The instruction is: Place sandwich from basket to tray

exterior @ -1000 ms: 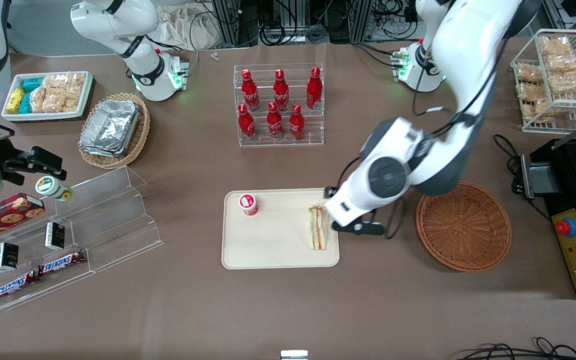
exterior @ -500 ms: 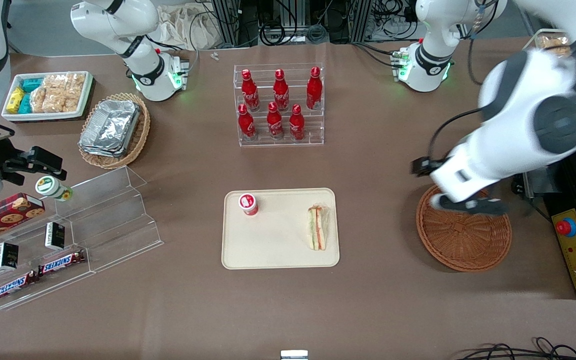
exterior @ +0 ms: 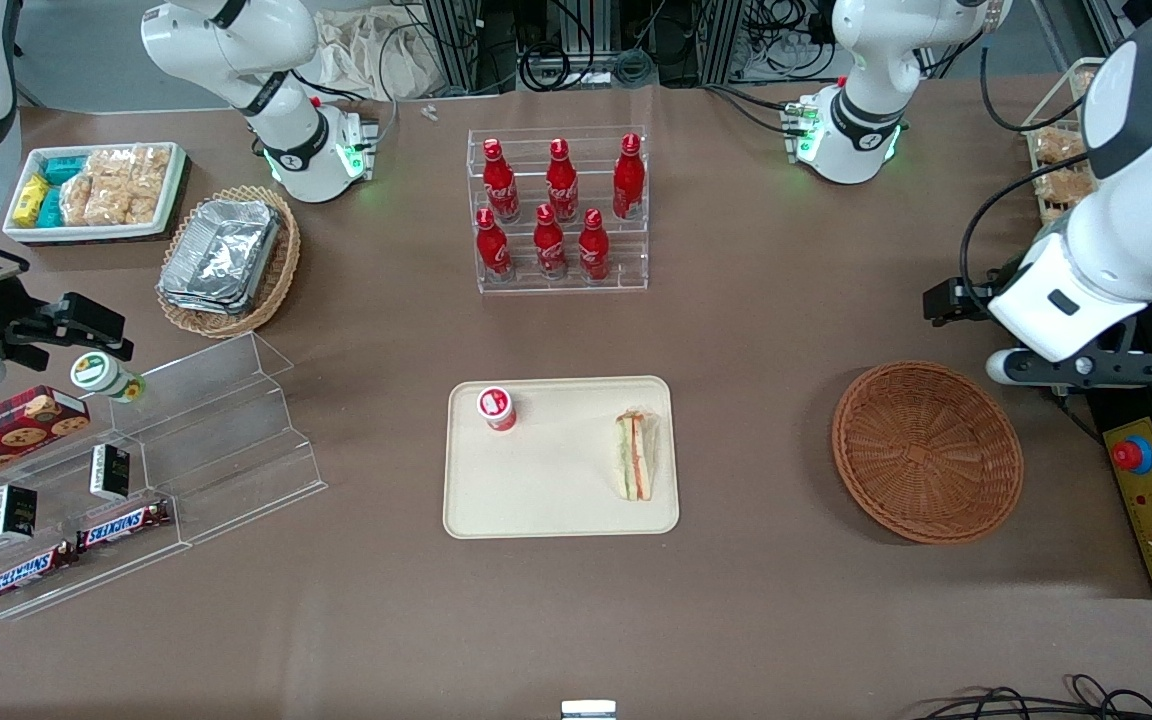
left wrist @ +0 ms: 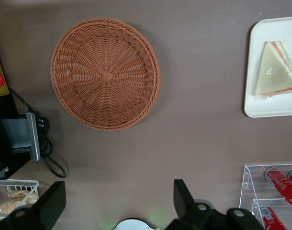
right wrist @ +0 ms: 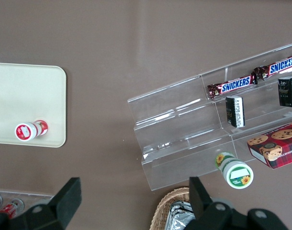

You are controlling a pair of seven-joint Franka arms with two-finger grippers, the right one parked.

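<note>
The sandwich [exterior: 638, 456] lies on its side on the cream tray [exterior: 556, 505], at the tray's end nearest the basket. It also shows in the left wrist view [left wrist: 276, 69], on the tray's corner [left wrist: 261, 108]. The reddish-brown wicker basket [exterior: 926, 450] is empty; the left wrist view shows it bare [left wrist: 105, 74]. My left gripper [exterior: 1076, 368] hangs high above the table edge beside the basket, toward the working arm's end, slightly farther from the front camera. It is open and empty [left wrist: 117, 199], with its fingers [left wrist: 182, 196] wide apart.
A small red-capped bottle [exterior: 497, 408] stands on the tray. A clear rack of red cola bottles [exterior: 558, 210] stands farther back. A black control box with a red button [exterior: 1133, 455] and a wire rack of snacks [exterior: 1066, 170] sit by the gripper.
My left gripper has left the sandwich on the tray, swung over the basket and risen toward the working arm's end. The sandwich has stayed put.
</note>
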